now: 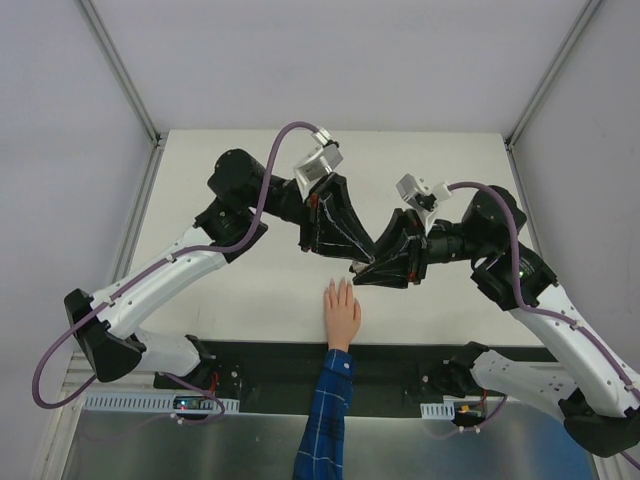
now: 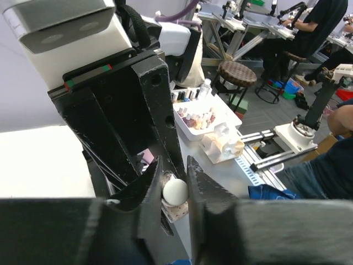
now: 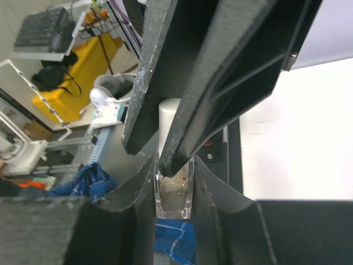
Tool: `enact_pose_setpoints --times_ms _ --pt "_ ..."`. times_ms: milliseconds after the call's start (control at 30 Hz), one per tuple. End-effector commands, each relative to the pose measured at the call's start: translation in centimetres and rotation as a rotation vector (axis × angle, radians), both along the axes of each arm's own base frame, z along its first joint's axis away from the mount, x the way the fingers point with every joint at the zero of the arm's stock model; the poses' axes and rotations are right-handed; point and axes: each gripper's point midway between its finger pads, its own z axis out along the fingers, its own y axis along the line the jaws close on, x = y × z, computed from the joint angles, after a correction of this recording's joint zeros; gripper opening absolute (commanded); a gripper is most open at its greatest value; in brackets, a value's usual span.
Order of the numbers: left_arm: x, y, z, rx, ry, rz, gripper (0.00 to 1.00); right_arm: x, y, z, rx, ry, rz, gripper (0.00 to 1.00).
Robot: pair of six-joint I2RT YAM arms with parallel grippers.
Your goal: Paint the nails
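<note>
White tabletop (image 1: 270,310) stretches between grey walls, and both arms lean in over its middle until their tips meet. From the left, the left claw (image 1: 352,261) reaches in about level. Seen from its own wrist, its two black fingers are clenched on the round white cap (image 2: 176,191) of a polish bottle (image 3: 174,193). That little bottle is clear glass, and what shows inside it is a pale, whitish fill with a few specks. Well below where the two claws meet, a flesh-coloured mannequin hand (image 1: 341,312) lies flat on the table with its fingers pointing away from the arm bases and a blue plaid sleeve (image 1: 328,420) trailing off the near edge. The nails (image 1: 341,284) sit at those fingertips, far below the bottle, and are too small from above to make out. From the right, the right claw (image 1: 363,272) grips the glass body of the bottle between its fingers. Off on a side table in the left wrist view, a white tray (image 2: 227,118) holds rows of small bottles (image 2: 198,117).
</note>
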Motion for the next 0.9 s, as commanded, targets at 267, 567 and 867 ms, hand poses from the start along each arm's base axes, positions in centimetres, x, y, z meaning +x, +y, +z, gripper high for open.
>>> enact_pose_setpoints --times_ms 267,567,867 --pt "4.3 1.4 0.2 0.140 0.092 0.315 0.73 3.0 -1.5 0.0 -0.085 -0.239 -0.210 0.00" --pt "5.2 1.5 -1.0 0.219 0.111 0.396 0.66 4.5 -2.1 -0.7 -0.137 -0.269 -0.302 0.00" --pt "4.6 0.3 -1.4 0.243 0.079 0.400 0.54 5.4 -2.0 -0.7 -0.149 -0.264 -0.344 0.00"
